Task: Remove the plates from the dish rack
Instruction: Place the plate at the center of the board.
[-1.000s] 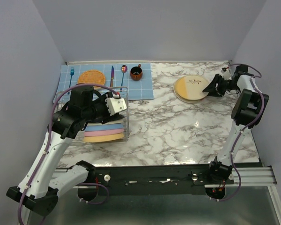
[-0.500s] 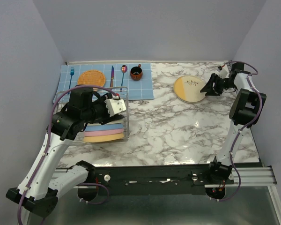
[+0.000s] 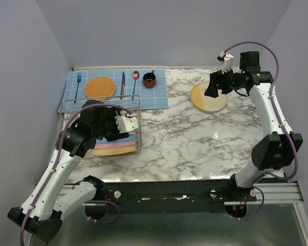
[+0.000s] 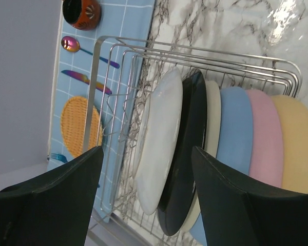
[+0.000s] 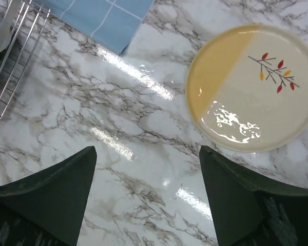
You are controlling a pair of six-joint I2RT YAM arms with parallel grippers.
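Between the left gripper's [image 4: 146, 151] spread, empty fingers, the dish rack [image 4: 220, 54] holds a row of plates [image 4: 164, 138] on edge. Six colours show: white, black, beige, blue, pink and yellow. Beyond lies a blue checked placemat [image 4: 131, 20] with one woven disc [image 4: 79, 125], fork [image 3: 78, 81], knife [image 4: 82, 79], spoon [image 4: 74, 45] and red cup [image 4: 81, 10]. The right gripper [image 5: 148, 151], likewise spread and empty, hangs above the marble table [image 5: 143, 128]. Near it, one cream-and-yellow twig plate [image 5: 251, 87] lies flat, well apart from the rack.

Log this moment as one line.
left gripper open, at rack plates | right gripper open, clear of twig plate | twig plate flat on table
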